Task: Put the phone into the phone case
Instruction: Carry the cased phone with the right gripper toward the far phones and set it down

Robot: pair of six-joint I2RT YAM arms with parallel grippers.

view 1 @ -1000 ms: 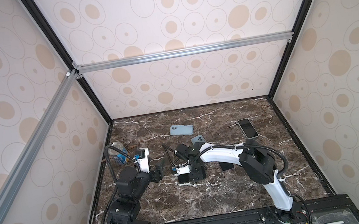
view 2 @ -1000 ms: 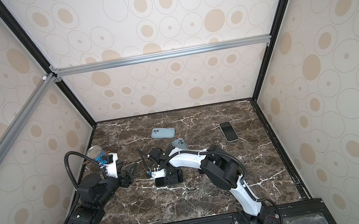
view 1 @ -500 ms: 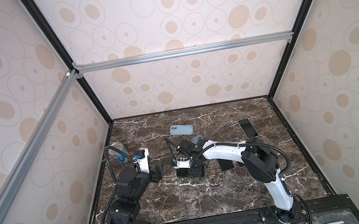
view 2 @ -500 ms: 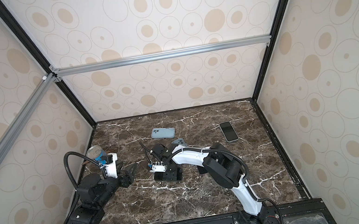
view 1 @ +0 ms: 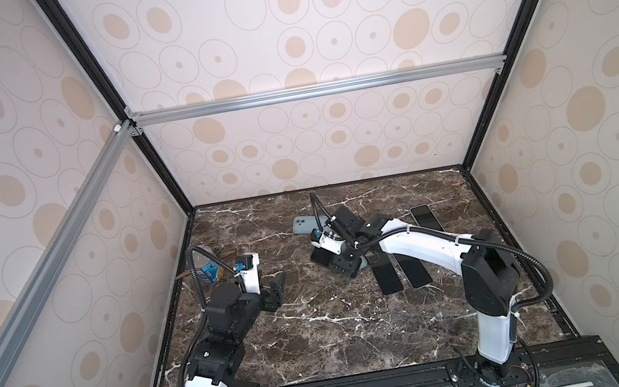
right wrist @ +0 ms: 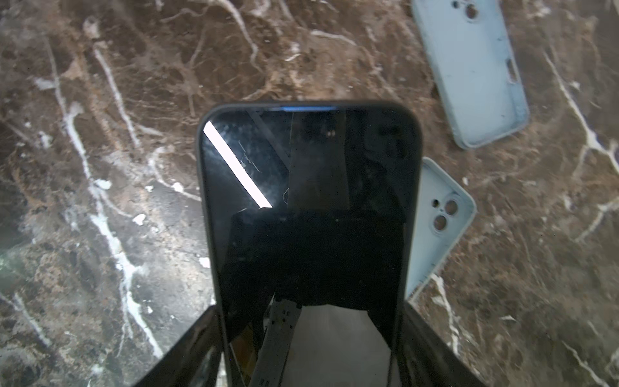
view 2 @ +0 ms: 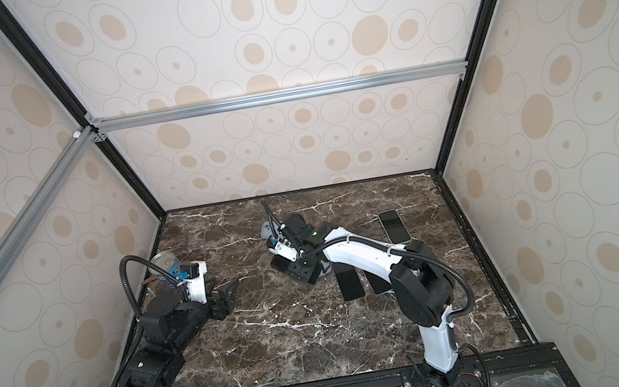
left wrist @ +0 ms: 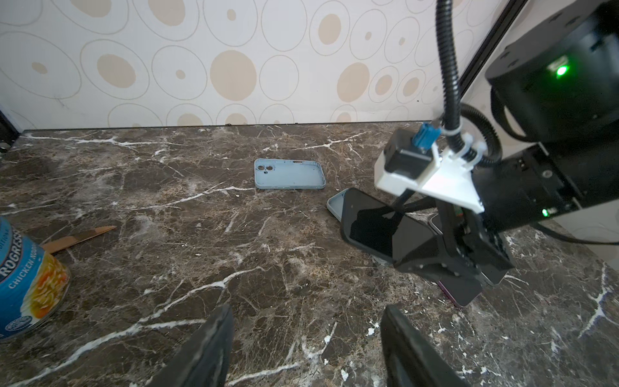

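A black phone (right wrist: pixel 308 201) is held by its long edges, screen up, in my right gripper (right wrist: pixel 311 311), which is shut on it a little above the marble. Part of a light-blue phone case (right wrist: pixel 442 214) lies under the phone's far side. Another empty light-blue case (right wrist: pixel 469 67) lies open side up further back, also seen in the left wrist view (left wrist: pixel 289 174) and in a top view (view 1: pixel 302 225). In both top views the right gripper (view 1: pixel 341 261) (view 2: pixel 298 268) hangs near the table's middle. My left gripper (left wrist: pixel 306 315) (view 1: pixel 276 288) stands open and empty at the left.
Two dark phones (view 1: pixel 386 279) (view 1: pixel 415 274) lie side by side under the right arm, and a third (view 1: pixel 425 218) lies at the back right. A blue soup can (view 1: pixel 208 267) and a wooden stick (left wrist: pixel 80 236) sit by the left wall.
My right gripper has carried the phone away from the front edge, toward the cases. The left arm has not moved.
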